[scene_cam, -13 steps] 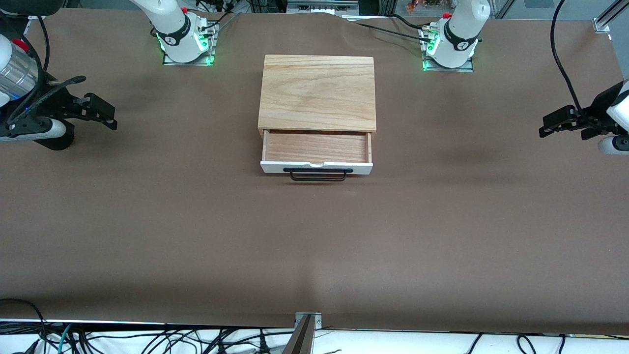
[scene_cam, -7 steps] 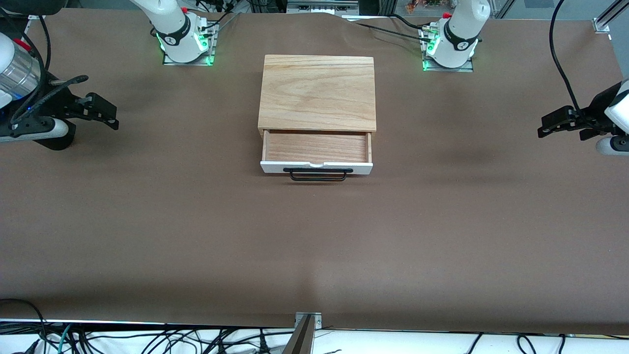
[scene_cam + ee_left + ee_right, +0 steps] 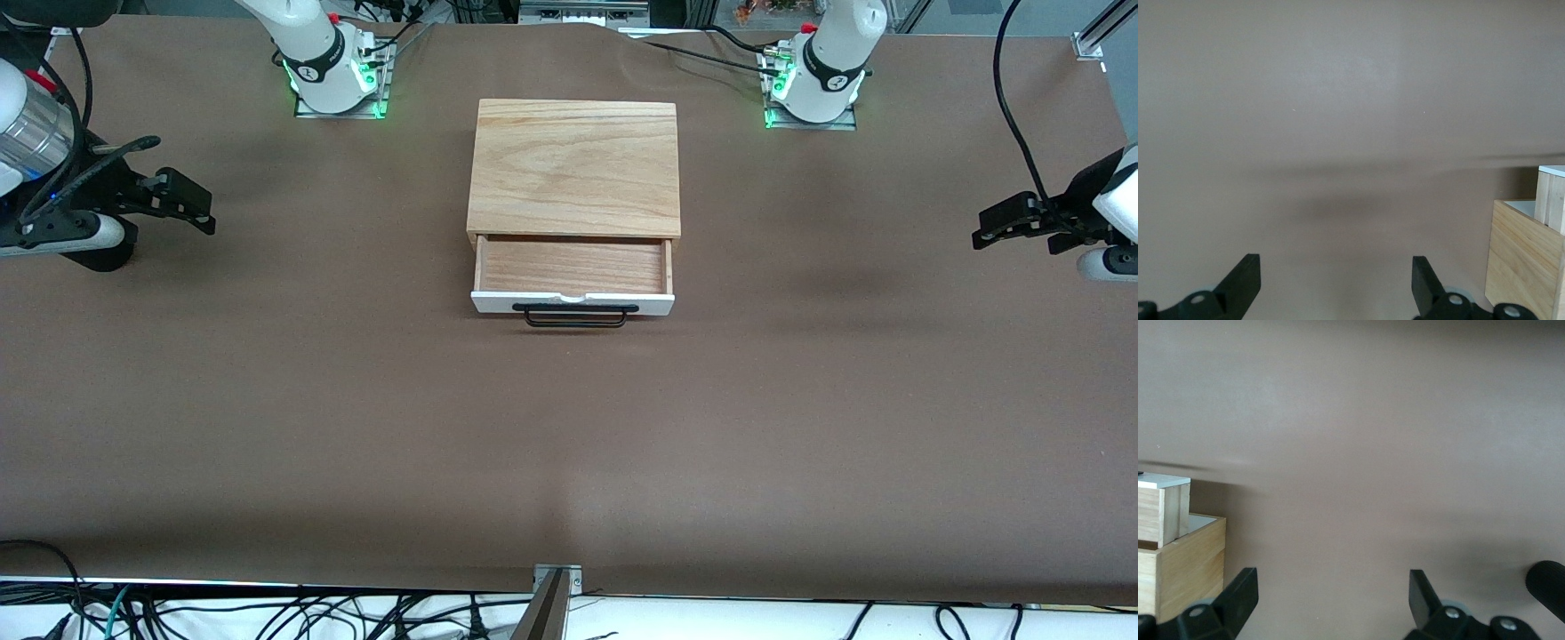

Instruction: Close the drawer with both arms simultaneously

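Barely shifted since before, both grippers, left gripper point(image 3: 985, 229) and right gripper point(image 3: 200, 213) spread wide over bare brown table point(image 3: 569, 427) ends, drawer point(image 3: 573, 277) pulled out of centre box point(image 3: 574, 169), cables point(image 3: 267, 613) along table edge.

A light-wood box point(image 3: 574, 169) sits on a brown table point(image 3: 356, 400), its drawer point(image 3: 572, 277) pulled out toward the camera. The right gripper point(image 3: 191, 210) and left gripper point(image 3: 996, 227) hover over the table's two ends, well apart from the box.
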`<control>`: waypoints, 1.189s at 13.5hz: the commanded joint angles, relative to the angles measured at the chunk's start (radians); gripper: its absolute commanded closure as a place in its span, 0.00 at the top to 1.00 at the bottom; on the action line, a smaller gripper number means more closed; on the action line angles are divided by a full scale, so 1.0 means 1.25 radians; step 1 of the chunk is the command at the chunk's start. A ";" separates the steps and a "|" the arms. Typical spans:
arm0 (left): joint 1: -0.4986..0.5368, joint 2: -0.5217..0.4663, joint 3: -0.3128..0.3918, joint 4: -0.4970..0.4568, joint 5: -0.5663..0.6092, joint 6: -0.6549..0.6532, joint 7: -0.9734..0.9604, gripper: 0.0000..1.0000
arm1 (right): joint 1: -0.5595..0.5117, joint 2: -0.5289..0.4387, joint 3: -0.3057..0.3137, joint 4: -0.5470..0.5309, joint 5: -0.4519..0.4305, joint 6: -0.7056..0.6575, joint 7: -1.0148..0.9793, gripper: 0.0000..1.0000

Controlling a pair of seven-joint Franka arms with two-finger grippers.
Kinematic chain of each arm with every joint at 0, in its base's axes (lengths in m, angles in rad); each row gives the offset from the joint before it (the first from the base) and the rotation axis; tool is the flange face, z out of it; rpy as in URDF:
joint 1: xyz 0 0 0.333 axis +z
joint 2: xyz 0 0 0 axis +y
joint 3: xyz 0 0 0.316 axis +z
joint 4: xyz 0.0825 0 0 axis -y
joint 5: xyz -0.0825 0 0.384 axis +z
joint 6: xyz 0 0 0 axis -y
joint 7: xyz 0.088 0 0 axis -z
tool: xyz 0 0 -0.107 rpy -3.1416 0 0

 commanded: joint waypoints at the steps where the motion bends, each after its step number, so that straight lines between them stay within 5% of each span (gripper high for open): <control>1: -0.004 0.007 -0.002 0.012 0.011 0.006 -0.013 1.00 | 0.021 0.042 0.004 0.016 0.038 0.012 -0.001 1.00; 5: -0.005 0.032 -0.034 0.011 0.010 0.004 -0.011 1.00 | 0.018 0.098 0.001 0.015 0.168 0.012 -0.007 1.00; 7: -0.005 0.053 -0.065 0.012 0.011 0.006 -0.013 1.00 | 0.030 0.181 0.007 0.033 0.173 0.002 -0.012 1.00; 10: -0.009 0.146 -0.114 0.041 -0.033 0.029 -0.022 1.00 | 0.037 0.189 0.008 0.043 0.175 0.021 -0.026 1.00; 16: -0.105 0.310 -0.119 0.093 -0.104 0.216 -0.155 1.00 | 0.071 0.400 0.075 0.114 0.303 0.289 -0.038 1.00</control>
